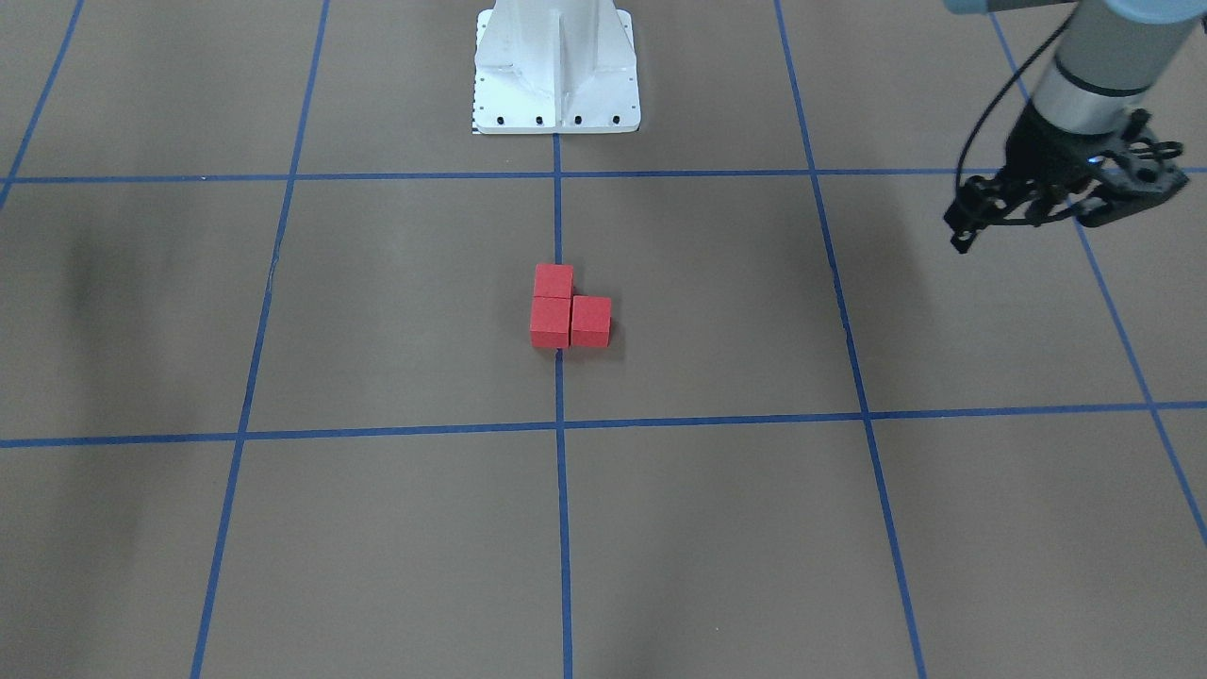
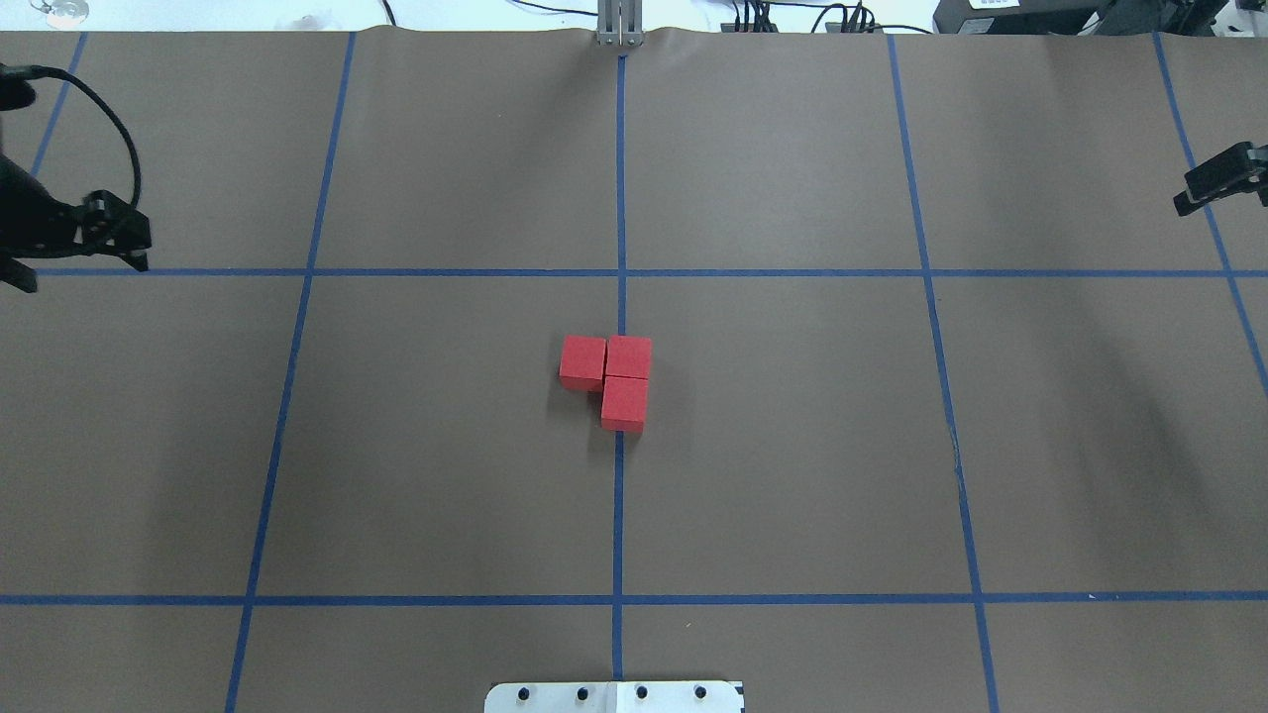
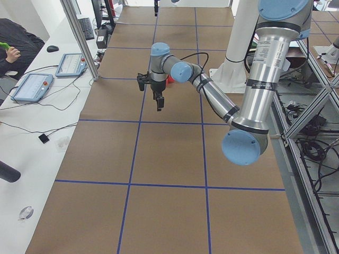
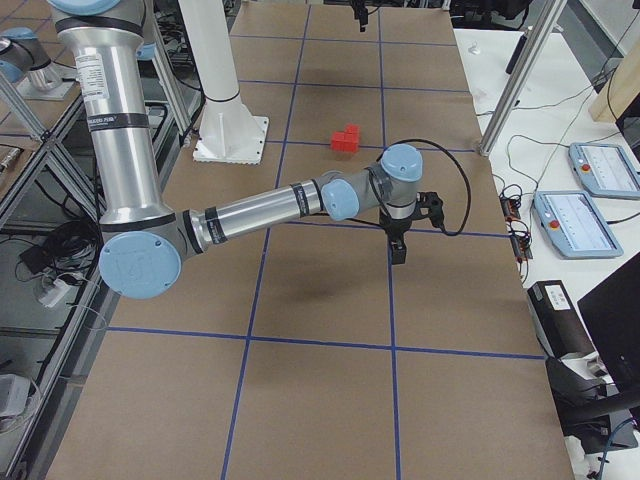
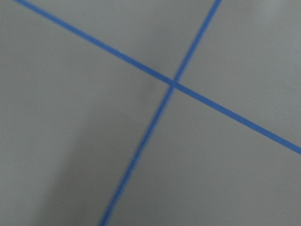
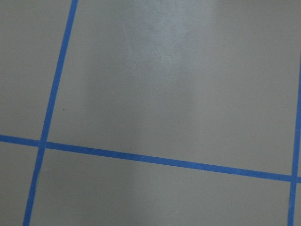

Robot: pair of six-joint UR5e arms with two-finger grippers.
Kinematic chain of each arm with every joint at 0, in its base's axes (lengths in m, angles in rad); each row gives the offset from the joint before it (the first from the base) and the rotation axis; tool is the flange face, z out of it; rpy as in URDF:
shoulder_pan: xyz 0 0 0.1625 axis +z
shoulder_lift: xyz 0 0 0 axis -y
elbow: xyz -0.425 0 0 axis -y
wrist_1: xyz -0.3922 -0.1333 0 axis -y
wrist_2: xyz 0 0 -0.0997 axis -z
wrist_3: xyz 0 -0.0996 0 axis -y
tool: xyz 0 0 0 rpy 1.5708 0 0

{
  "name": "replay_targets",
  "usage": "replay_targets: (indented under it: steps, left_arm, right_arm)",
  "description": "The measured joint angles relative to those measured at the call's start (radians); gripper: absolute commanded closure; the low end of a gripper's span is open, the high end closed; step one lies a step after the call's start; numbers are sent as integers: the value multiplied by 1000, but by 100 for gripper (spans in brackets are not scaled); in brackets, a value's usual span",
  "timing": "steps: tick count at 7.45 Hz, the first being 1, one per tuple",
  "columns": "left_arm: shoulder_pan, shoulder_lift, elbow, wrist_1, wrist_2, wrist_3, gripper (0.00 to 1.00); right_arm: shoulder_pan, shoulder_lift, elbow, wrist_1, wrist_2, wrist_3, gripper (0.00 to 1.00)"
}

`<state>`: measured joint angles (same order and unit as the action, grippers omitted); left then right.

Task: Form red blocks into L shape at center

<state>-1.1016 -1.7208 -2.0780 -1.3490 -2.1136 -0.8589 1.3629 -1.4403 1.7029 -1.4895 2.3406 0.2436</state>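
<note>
Three red blocks (image 2: 624,403) sit touching at the center (image 2: 619,307), on the middle blue tape line. Two form a row along the line and one (image 2: 582,361) sticks out sideways, making an L shape (image 1: 550,322). My left gripper (image 2: 79,269) hovers far off at the table's left edge, open with nothing between its fingers; it also shows at the upper right (image 1: 1066,203) in the front-facing view. My right gripper (image 4: 405,225) hangs far to the right, fingers apart and holding nothing. Only one of its fingers (image 2: 1218,178) shows overhead. Both wrist views show only bare floor and tape.
The robot's white base plate (image 2: 614,696) stands at the near edge on the middle line. Blue tape lines (image 2: 297,272) divide the brown surface into squares. Beyond the table's ends lie tablets and cables (image 3: 32,87), and a person's sleeve (image 3: 18,39) shows.
</note>
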Motion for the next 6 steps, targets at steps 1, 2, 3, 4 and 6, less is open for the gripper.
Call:
replay_targets:
  steps: [1,2,3,4,6]
  left_arm:
    - [-123,31,60,-1,-74,217,0]
    - [-244,65,136,-17,-146,463,0]
    - [-339,107,211,-67,-198,706,0]
    - [-394,155,268,-142,-225,888,0]
    - [-427,205,333,-227,-233,1001,0]
  right_arm:
    - [65,-18,-47,2,55,-112,1]
    - [107,-42,-70,3,70,-173,1]
    - [134,-61,-80,1,69,-197,1]
    - [152,-77,-83,-2,67,-205,1]
    - [190,-105,-80,-7,72,-212,1]
